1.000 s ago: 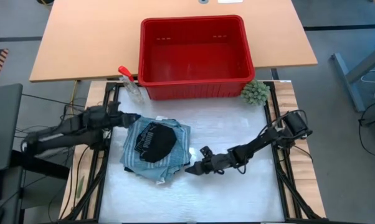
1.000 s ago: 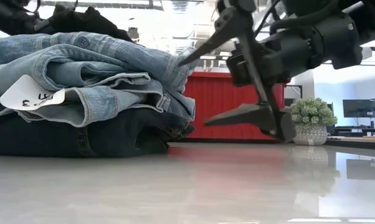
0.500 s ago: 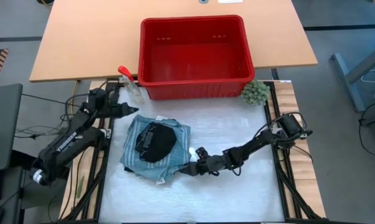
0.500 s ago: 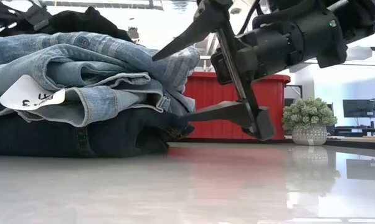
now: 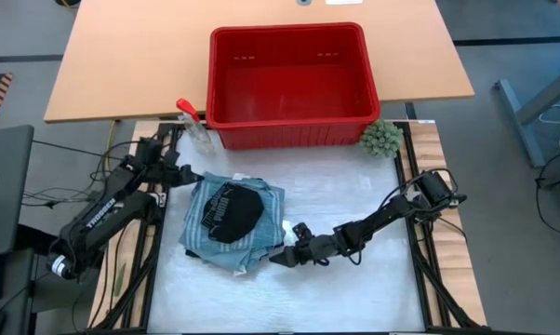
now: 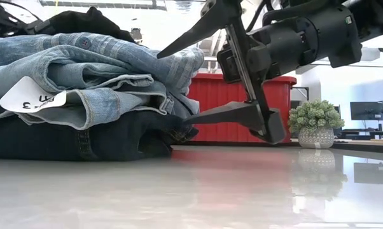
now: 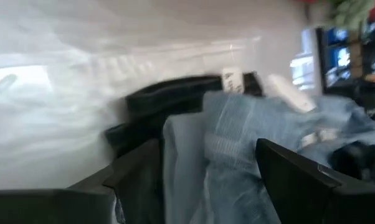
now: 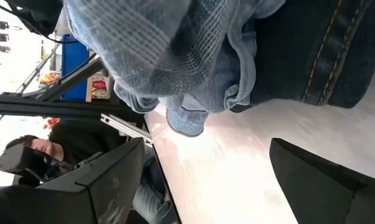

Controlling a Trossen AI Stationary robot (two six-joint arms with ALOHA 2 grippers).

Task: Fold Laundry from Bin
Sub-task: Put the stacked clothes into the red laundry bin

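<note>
The laundry is a folded pile (image 5: 232, 223) on the white mat. Dark navy denim (image 6: 83, 137) is at the bottom, light blue jeans (image 6: 83, 70) and a striped shirt lie over it, and a small black piece (image 5: 230, 212) is on top. The red bin (image 5: 292, 84) stands empty behind it. My right gripper (image 5: 278, 254) is open at the pile's near right corner, with one finger above (image 6: 198, 28) and one low by the mat (image 6: 229, 113). My left gripper (image 5: 193, 175) is open at the pile's far left corner, and light blue cloth (image 7: 225, 155) shows between its fingers. My right gripper's lower fingertip (image 6: 187, 119) reaches the pile's edge where the jeans meet the navy piece, coming level from the table's right. I cannot tell whether it touches. My left gripper's fingers stand on either side of the pile's edge. I cannot tell whether they touch it.
A clear spray bottle with a red trigger (image 5: 194, 126) stands left of the bin. A green potted plant (image 5: 380, 138) sits at the bin's right near corner. There is bare white mat (image 5: 354, 195) to the right of the pile and in front of it.
My right gripper has moved toward the table's left, up to the pile, still wide open. Its lower finger now reaches the pile's edge. My left gripper drew back toward the far left corner as its arm swung round, then came back toward the pile. The pile has kept still.
</note>
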